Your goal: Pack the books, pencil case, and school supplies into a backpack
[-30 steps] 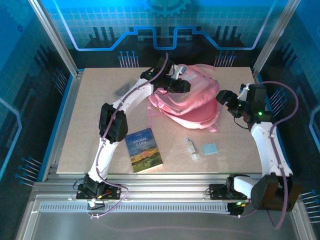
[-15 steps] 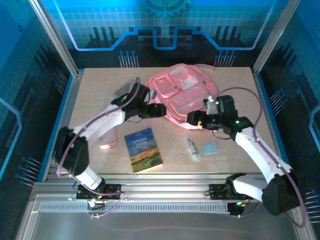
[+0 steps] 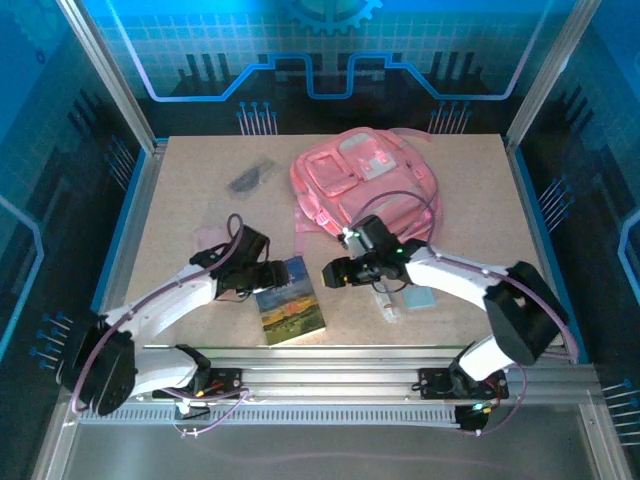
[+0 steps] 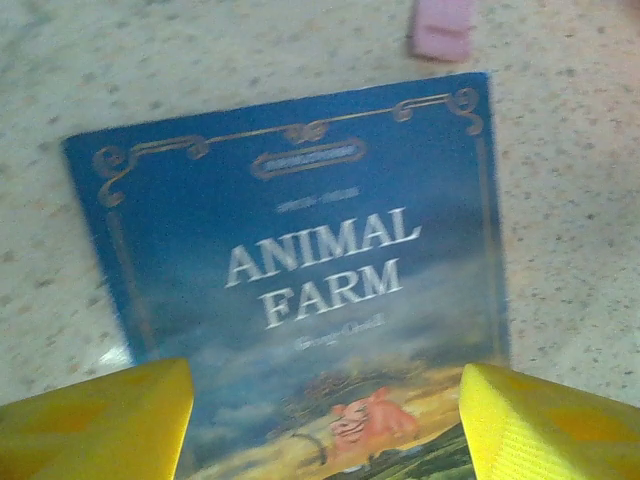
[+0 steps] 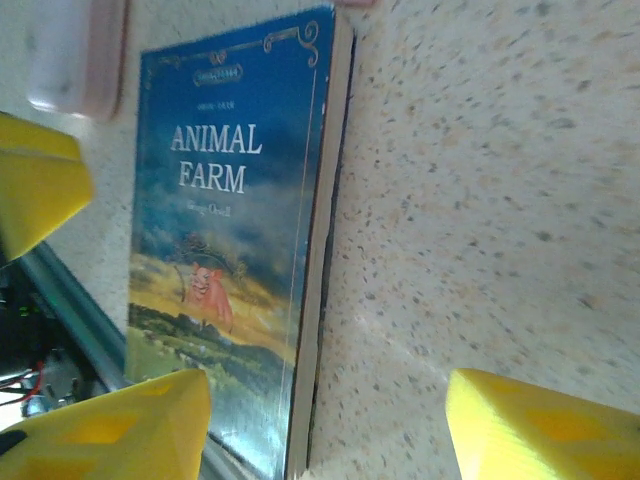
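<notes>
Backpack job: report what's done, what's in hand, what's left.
Done: nothing that shows; what the backpack holds is hidden. In hand: left gripper and right gripper, both open, hover by the Animal Farm book, lying flat, ungripped. Left: that book, the pencil case, whitish tube, light-blue pad and dark grey item, all on the table.

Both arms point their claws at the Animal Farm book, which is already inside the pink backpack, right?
Not inside. The Animal Farm book lies flat on the table, on the near side of the pink backpack, as the top view shows. The left gripper and right gripper do both point at it, jaws open.
</notes>
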You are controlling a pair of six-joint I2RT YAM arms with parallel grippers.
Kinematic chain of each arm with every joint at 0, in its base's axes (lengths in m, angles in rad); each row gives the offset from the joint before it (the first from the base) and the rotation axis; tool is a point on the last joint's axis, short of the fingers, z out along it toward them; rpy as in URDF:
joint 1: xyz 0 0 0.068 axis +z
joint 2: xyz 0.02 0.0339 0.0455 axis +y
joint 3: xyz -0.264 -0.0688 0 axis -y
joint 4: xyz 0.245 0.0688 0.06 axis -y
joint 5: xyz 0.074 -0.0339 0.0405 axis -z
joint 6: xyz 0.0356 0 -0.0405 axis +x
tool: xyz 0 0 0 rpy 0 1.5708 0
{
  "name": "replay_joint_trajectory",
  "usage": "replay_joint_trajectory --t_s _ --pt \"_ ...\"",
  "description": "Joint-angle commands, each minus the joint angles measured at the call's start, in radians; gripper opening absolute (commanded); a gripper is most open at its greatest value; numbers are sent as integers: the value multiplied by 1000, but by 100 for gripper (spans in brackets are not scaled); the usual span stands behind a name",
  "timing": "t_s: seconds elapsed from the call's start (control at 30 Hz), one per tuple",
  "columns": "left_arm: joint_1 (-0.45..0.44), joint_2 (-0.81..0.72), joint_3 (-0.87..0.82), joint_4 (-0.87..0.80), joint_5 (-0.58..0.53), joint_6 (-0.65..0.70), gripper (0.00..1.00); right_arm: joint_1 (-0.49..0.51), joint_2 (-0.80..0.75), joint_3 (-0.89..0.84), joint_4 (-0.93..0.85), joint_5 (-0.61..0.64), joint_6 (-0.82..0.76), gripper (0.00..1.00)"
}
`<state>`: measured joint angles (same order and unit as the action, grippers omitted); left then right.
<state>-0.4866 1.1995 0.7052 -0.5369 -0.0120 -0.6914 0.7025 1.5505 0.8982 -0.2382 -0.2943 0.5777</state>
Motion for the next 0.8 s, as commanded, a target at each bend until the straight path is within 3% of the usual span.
replay_joint_trajectory --t_s 0.0,0.33,0.5,0.77 --pt "10 -52 -66 -46 -42 -73 71 60 88 86 43 48 -12 64" --pt "13 -11 -212 128 19 -169 70 135 339 262 -16 71 8 62" --pt "12 35 -237 181 29 -175 69 146 346 275 -15 42 18 61" --pt "12 69 -250 213 32 -180 64 154 230 232 53 -77 56 56"
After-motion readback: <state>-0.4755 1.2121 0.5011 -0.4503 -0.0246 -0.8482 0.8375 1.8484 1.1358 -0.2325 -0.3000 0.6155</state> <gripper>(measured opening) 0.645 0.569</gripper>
